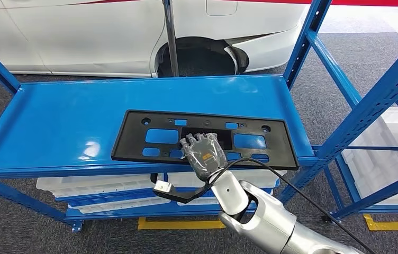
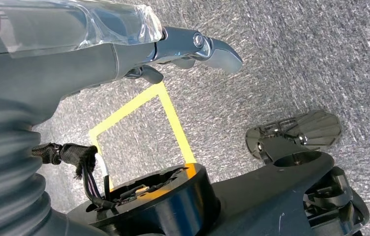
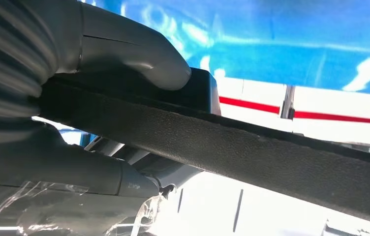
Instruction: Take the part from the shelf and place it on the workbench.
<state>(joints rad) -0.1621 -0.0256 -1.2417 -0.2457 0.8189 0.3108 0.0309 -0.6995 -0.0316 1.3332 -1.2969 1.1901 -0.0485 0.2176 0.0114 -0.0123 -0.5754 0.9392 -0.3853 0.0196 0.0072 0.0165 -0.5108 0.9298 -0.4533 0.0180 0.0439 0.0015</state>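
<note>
Blue shelf (image 1: 54, 121) has the flat black part (image 1: 133, 137) held above its front edge, where the right robot hand (image 1: 203, 152) clamps thumb and fingers on it, so carrying it toward the desk seemingly comes next.

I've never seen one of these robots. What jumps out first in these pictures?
A long black part with cut-out holes is held above a bright blue shelf, its front edge overhanging. The robot's right hand grips that edge from the front. Behind the shelf stands a white car.
</note>
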